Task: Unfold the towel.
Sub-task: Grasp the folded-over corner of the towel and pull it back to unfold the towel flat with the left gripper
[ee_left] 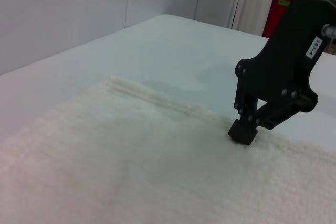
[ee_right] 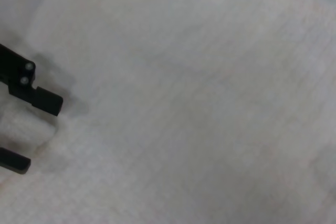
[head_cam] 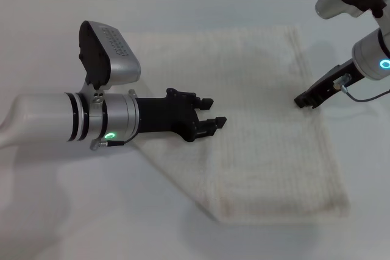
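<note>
Left end effector (head_cam: 214,112), spread, hovers over waffle-weave cream towel (head_cam: 268,144); right end effector (head_cam: 303,100) pressed together.

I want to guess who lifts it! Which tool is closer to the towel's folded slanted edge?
Left. The left tool hangs open over the towel, right by that slanted fold. The right tool sits at the towel's opposite side edge, far from the fold.

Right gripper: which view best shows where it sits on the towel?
Left wrist view: the right gripper meets the towel at its far hem. Head view shows it smaller at the right edge. Its own wrist view misses it.
</note>
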Tool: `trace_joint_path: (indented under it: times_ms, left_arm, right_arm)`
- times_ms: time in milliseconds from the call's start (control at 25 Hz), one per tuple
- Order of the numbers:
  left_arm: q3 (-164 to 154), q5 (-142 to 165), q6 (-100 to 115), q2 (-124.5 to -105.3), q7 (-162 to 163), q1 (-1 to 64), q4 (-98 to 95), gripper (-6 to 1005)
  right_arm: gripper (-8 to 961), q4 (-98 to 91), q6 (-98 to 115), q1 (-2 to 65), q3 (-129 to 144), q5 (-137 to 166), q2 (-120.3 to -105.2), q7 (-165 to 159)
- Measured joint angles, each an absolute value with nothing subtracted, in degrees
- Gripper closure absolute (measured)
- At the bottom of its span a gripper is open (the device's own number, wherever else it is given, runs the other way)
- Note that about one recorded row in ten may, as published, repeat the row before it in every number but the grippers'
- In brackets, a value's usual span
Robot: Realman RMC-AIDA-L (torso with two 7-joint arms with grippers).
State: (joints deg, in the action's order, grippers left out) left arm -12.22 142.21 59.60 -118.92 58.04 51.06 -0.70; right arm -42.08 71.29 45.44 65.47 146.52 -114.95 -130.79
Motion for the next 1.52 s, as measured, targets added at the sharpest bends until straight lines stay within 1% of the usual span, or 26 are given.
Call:
trace_joint_path:
  times_ms: [560, 1040, 1440, 1520]
  left_arm:
    - [-12.2, 142.2, 59.1, -118.91, 58.0, 50.9, 0.3, 506]
    - [-11.9, 142.2, 59.3, -118.91, 56.2, 50.7, 0.9, 603]
    - [-11.7, 142.2, 59.2, -118.91, 55.8, 50.6, 1.3, 872]
    - [-11.7, 142.2, 59.2, -118.91, 55.8, 50.6, 1.3, 908]
  right_arm:
    - [954, -42.1, 71.3, 45.1, 65.6, 146.5, -115.05, -130.8]
    - [954, -42.2, 71.3, 44.9, 66.2, 146.5, -115.13, -130.8]
    - [954, -42.1, 71.2, 45.0, 66.2, 146.5, -115.14, -130.8]
    - [954, -42.1, 71.2, 45.0, 66.2, 146.5, -115.14, -130.8]
